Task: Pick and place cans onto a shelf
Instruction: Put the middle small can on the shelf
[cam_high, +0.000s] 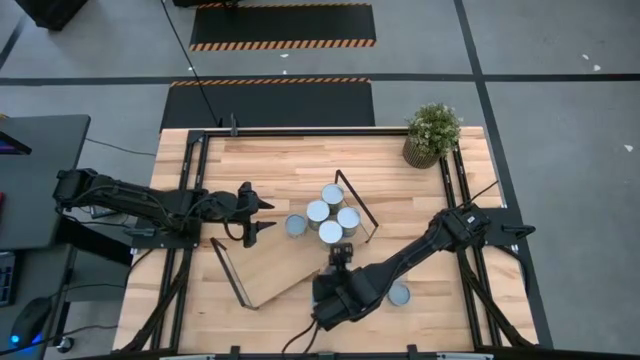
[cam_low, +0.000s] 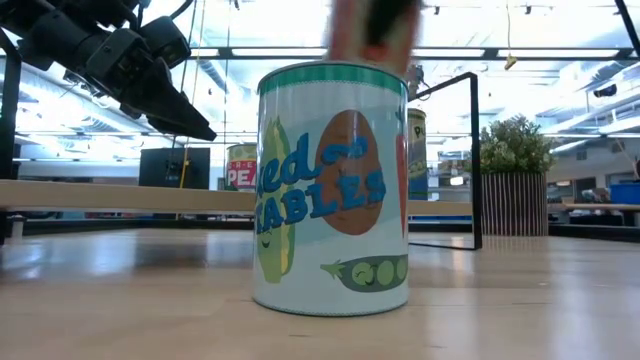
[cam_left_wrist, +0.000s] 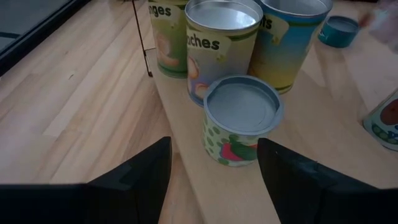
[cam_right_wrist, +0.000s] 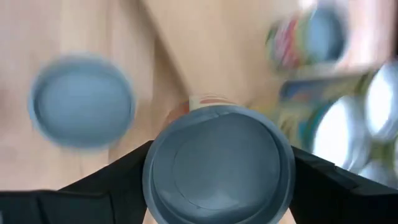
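Note:
The shelf (cam_high: 280, 265) lies slantwise on the table, a black wire loop at each short end. Several cans (cam_high: 330, 212) with silver tops stand clustered on its far right part; a shorter one (cam_high: 296, 226) stands apart from them toward the left. Two more cans stand on the table near the front edge and one fills the low view (cam_low: 330, 190). My right gripper (cam_high: 340, 262) is shut on a can (cam_right_wrist: 217, 165) over the shelf's near edge. My left gripper (cam_high: 258, 215) hangs open just left of the short can (cam_left_wrist: 241, 118), touching nothing. My right gripper pinches the can's round side just under its top rim (cam_right_wrist: 152, 171), one finger (cam_right_wrist: 124, 177) on each side. The fingers come from above, slanting down. The can stays upright, top toward the wrist. In the low view a blurred shape high above the table seems to be this can.
A potted plant (cam_high: 432, 132) stands at the table's far right corner. Black frame rails (cam_high: 190, 190) run along the table's left and right sides. Bare wood lies left of the shelf and along the front.

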